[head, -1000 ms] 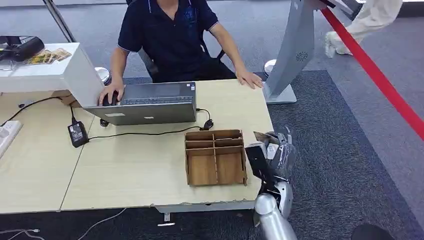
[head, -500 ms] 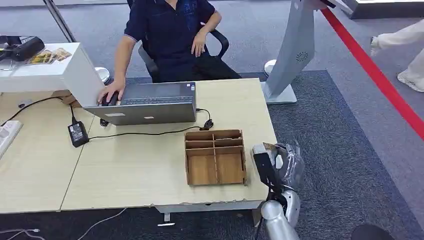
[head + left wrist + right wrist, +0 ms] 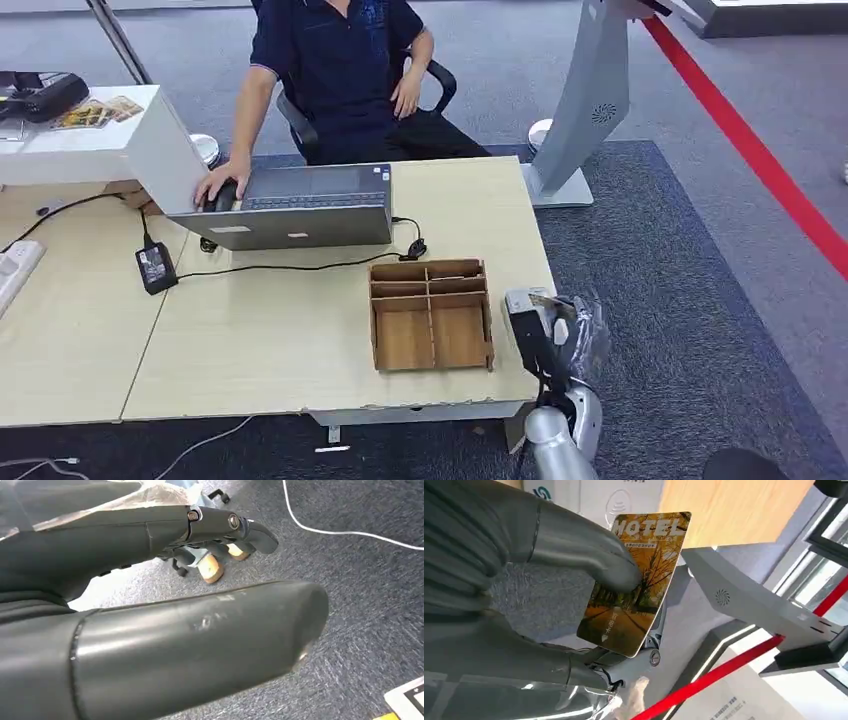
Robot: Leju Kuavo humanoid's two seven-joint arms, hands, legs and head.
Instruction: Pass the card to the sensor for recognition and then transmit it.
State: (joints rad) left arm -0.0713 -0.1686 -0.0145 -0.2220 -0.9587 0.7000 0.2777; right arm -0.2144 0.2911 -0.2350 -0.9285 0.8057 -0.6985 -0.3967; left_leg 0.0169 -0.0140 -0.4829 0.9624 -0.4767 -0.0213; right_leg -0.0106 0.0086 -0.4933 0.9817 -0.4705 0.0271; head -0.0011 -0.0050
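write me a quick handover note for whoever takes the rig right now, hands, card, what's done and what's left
Right hand: holds the hotel card under the thumb, raised off the right end of the table, beside the cardboard organizer.
Left hand: holds nothing, fingers apart, hanging over the carpet.
Done: card is picked up and in hand.
Left: present it to the sensor, then hand it over; I can't tell from these views which unit is the sensor. A person sits at the laptop across the table.
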